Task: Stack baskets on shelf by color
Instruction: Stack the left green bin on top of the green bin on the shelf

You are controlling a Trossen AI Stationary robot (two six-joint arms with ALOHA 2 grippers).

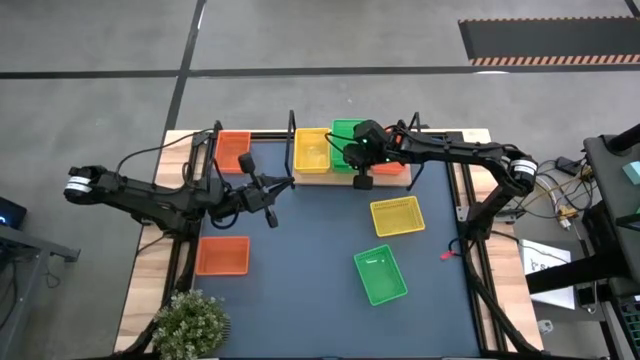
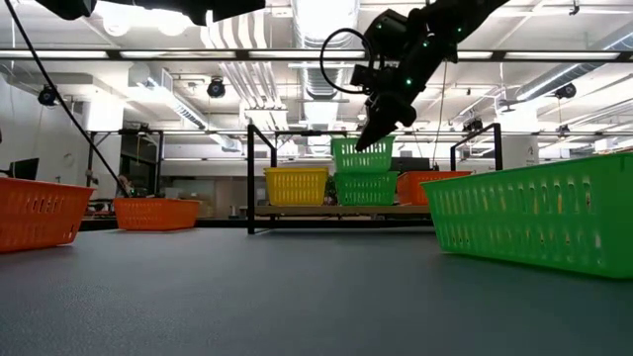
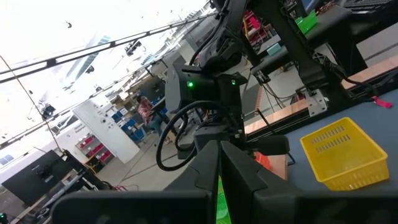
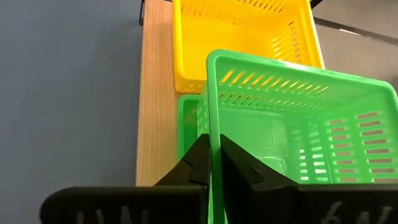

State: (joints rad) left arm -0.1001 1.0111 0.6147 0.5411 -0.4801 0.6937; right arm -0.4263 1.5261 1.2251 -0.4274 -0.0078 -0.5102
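Observation:
The shelf stands at the table's far edge. On its wooden board sit a yellow basket, a green basket and an orange one. My right gripper is shut on a second green basket, directly over the shelf's green one. My left gripper hovers shut and holding nothing, left of the shelf's front. A yellow basket, a green one and two orange ones lie on the tabletop. My right gripper pinches one side wall of the upper green basket at its rim, one finger inside the basket and one outside. The fingers slant down from the table's right. The basket hangs nearly level just over the lower green basket; whether the two touch I cannot tell.
A potted plant stands at the near left corner. Black posts rise at the shelf's ends. Bare blue tabletop lies between the shelf and the loose baskets.

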